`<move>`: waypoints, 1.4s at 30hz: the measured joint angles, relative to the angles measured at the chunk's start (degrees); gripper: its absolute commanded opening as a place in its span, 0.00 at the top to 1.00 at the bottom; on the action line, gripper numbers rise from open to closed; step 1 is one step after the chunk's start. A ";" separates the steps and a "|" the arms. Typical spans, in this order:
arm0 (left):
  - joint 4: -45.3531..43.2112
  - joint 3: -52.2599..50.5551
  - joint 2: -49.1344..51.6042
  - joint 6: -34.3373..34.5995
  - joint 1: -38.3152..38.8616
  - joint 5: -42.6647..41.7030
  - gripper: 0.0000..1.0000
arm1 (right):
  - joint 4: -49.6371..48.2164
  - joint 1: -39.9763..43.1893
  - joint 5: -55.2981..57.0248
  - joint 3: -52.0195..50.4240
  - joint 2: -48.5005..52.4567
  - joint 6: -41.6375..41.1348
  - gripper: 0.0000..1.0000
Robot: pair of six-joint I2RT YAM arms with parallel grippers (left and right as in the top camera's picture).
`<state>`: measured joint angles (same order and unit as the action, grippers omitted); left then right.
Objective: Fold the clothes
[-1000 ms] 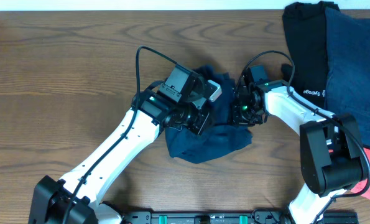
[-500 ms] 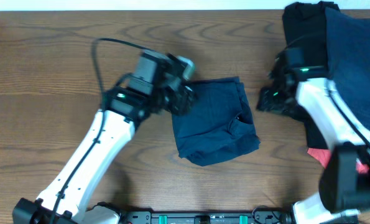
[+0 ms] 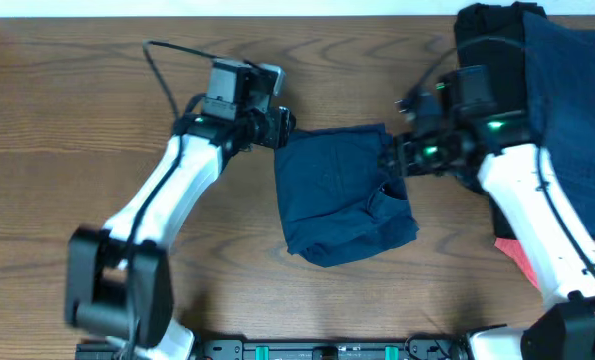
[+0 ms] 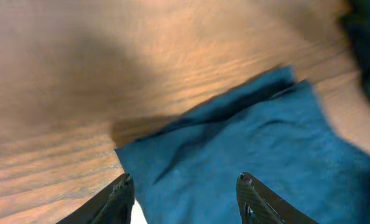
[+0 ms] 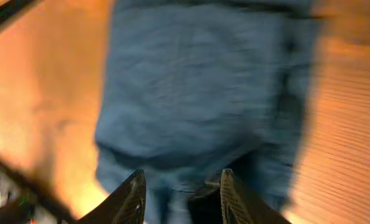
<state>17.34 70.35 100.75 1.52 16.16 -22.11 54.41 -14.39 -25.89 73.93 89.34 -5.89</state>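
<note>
The dark navy-blue shorts [image 3: 339, 195] lie folded into a rough rectangle at the table's middle, with the lower edge rumpled. My left gripper [image 3: 283, 130] is open at their upper left corner. In the left wrist view its fingers [image 4: 183, 190] straddle the blue cloth [image 4: 247, 143] near its edge and hold nothing. My right gripper [image 3: 397, 160] is open at the shorts' right edge. In the blurred right wrist view its fingers [image 5: 181, 186] hover over the cloth [image 5: 197, 81].
A black garment [image 3: 487, 50] and a navy garment [image 3: 572, 100] lie piled at the back right, and a coral-red one [image 3: 542, 265] shows below them. The wooden table [image 3: 77, 100] is bare on the left. A black rail runs along the front edge.
Both grippers let go of the bunched shorts and drew apart. The shorts now lie flatter. The left gripper moved to the upper left corner, and the right gripper came back to the right edge.
</note>
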 measured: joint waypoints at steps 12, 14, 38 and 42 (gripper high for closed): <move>5.27 0.02 11.23 0.02 0.00 -1.92 0.45 | 2.21 -8.35 3.32 -4.55 9.57 0.17 0.65; 8.79 0.11 11.32 0.02 0.00 -2.03 0.45 | 2.29 -8.33 6.12 -6.60 11.78 -0.98 0.64; 27.67 0.26 -0.61 0.35 1.14 -7.54 0.02 | -12.96 -3.80 29.44 -5.38 18.08 -5.22 0.50; 16.41 0.52 -6.03 0.20 0.09 -7.48 0.02 | -11.26 -3.67 30.58 -2.93 15.93 -4.90 0.48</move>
<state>33.76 70.87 94.72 1.72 16.25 -29.58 43.16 -18.06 4.69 71.00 105.27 -10.79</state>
